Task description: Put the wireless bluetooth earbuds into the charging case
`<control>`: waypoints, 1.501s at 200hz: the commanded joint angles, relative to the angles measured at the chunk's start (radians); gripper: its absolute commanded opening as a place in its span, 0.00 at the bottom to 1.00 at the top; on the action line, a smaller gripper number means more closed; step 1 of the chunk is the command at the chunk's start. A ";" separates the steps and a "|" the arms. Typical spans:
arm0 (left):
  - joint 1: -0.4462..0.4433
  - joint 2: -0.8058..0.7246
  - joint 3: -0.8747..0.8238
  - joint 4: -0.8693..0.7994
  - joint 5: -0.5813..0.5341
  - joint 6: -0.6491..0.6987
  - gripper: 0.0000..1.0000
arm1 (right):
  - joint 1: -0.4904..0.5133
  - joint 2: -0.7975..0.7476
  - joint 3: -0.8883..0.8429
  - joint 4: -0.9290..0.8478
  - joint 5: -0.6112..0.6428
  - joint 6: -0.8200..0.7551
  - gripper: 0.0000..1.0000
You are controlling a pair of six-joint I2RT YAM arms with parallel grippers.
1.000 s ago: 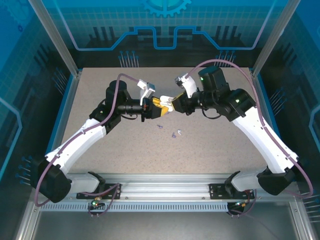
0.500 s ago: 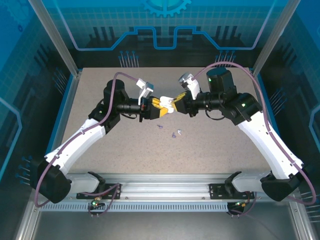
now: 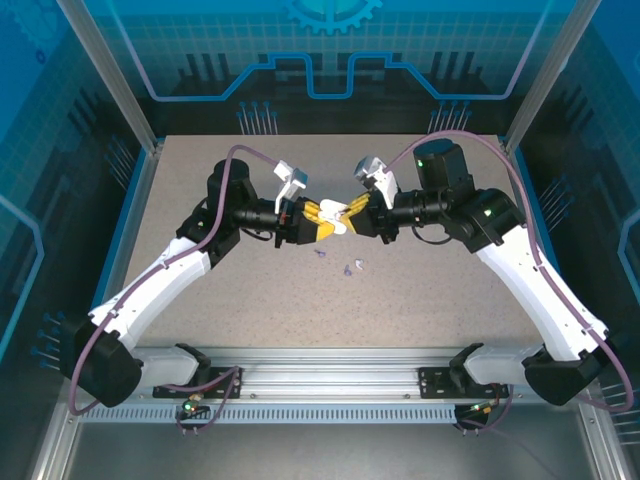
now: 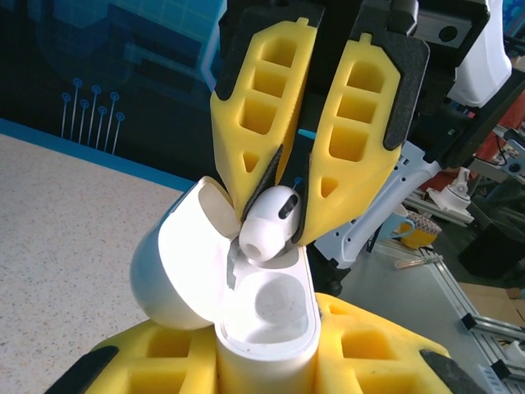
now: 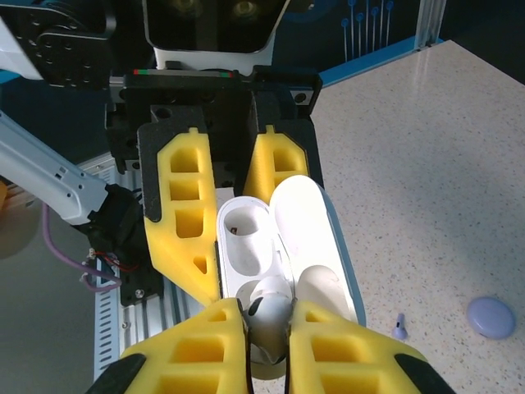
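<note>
Right pincer (image 5: pixel 268 327) is pressed together on a small whitish plastic earbud (image 4: pixel 264 223), holding it just above the open mouth of the glossy white pebble-shaped charging case (image 4: pixel 271 316). Left pincer (image 4: pixel 267 373) clamps that case's body, lid hinged open. Best line the stem up with the case's well beneath it, ease straight down, and let go only once it is seated

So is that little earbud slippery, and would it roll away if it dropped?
Probably slippery: the earbud looks smooth and glossy, and the right claw pinches just its rounded head. Dropped, it would likely roll or bounce, being so round. It is probably very light too, since it looks tiny next to the open case.
</note>
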 commanded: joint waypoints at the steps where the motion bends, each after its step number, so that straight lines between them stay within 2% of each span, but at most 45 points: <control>1: 0.002 -0.032 0.042 0.015 0.041 0.015 0.03 | -0.008 -0.007 -0.009 -0.025 -0.043 -0.016 0.18; 20: 0.002 -0.034 0.042 0.009 0.041 0.023 0.03 | -0.007 0.007 0.002 -0.044 -0.037 -0.019 0.28; 30: 0.002 -0.034 0.041 0.008 0.041 0.024 0.03 | -0.007 0.009 0.005 -0.049 -0.037 -0.018 0.37; 80: -0.001 -0.034 0.046 -0.023 0.027 0.058 0.03 | -0.006 -0.003 0.034 -0.056 0.047 0.000 0.57; 104: -0.001 -0.031 0.044 -0.063 -0.055 0.088 0.04 | -0.006 -0.037 0.027 -0.009 0.214 0.063 0.66; 124: 0.001 -0.022 0.032 -0.089 -0.128 0.112 0.05 | -0.007 -0.064 0.000 0.016 0.409 0.128 0.71; 152: 0.001 -0.017 -0.006 -0.085 -0.205 0.113 0.03 | -0.010 -0.029 -0.014 -0.051 0.613 0.194 0.72; 194: 0.009 -0.086 -0.108 -0.073 -0.360 0.118 0.03 | -0.027 0.041 -0.110 -0.095 0.691 0.304 0.72; 249: 0.015 -0.203 -0.254 -0.072 -0.425 0.087 0.04 | -0.082 0.145 -0.314 -0.017 0.561 0.393 0.65; 284: 0.015 -0.257 -0.316 -0.076 -0.441 0.069 0.04 | -0.087 0.262 -0.364 0.036 0.463 0.380 0.63; 300: 0.015 -0.276 -0.339 -0.080 -0.443 0.059 0.04 | -0.085 0.319 -0.365 0.050 0.456 0.377 0.62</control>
